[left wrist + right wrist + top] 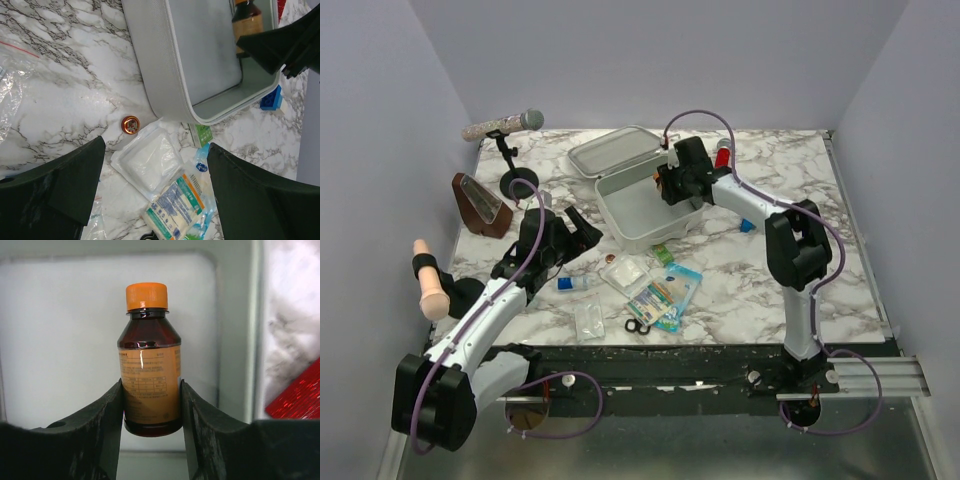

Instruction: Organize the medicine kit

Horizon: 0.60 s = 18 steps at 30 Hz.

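Start at the left of the top view. Your left gripper (582, 228) hangs above the table (770, 270) with its jaws spread wide and nothing between them. The kit is at its 2 o'clock.

In its wrist view you look down past the fingers (65, 185) at loose supplies. An orange disc (131, 124) lies just beside the kit's near wall. At the disc's 5 o'clock is a gauze pack (150, 165). A blue packet (177, 205) overlaps that pack's lower edge. A green box (201, 134) sits against the kit's corner. In the top view, scissors (638, 325) lie at 7 o'clock of the blue packet.

The kit (630, 215) sits mid-table, slightly toward the far side. Its lid (615, 152) is swung open at its 11 o'clock.

Your right gripper (151, 390) reaches into the kit from 3 o'clock. It is clamped on a brown bottle (150, 350) with an orange cap. The bottle is held upright by its lower half, over the kit's pale floor. You cannot tell whether its base touches that floor.

A red cylinder (722, 153) lies outside the kit at its 2 o'clock. A blue block (747, 226) lies at its 3 o'clock, apart from it.
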Motion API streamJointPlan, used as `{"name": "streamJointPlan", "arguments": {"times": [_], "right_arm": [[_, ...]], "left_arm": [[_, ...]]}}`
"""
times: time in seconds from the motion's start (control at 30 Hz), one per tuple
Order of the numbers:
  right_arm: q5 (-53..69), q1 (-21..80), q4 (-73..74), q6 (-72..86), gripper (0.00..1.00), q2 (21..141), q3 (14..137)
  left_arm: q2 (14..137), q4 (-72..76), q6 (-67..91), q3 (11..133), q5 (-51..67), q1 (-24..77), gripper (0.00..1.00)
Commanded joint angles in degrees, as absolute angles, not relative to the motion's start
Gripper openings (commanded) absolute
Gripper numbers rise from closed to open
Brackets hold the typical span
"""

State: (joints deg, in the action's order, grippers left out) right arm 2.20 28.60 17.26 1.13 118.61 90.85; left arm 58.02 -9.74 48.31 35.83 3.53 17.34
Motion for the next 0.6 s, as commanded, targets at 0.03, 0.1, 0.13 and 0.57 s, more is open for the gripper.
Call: {"name": "streamJointPlan", "arguments": {"times": [0.03,0.1,0.13,0.57], "right_arm": [[-6.1,28.0,18.5,2.2,0.39,124.7,101.0],[-6.9,27.6,20.4,2.6,0.39,127.5,104.1],[-7.5,27.4,21.4,2.9,0.39,128.7,105.7],[-11.4,25.9,24.5,4.0,0.67,133.3,110.9]], "left_arm": [[58.1,-9.2,48.5,35.8,4.0,17.5,0.94],[58.3,-9.4,48.3,36.0,4.0,17.5,0.94],[58.4,-9.6,48.3,36.1,4.0,17.5,0.94],[61.3,-9.2,47.8,36.2,4.7,17.5,0.94]]}}
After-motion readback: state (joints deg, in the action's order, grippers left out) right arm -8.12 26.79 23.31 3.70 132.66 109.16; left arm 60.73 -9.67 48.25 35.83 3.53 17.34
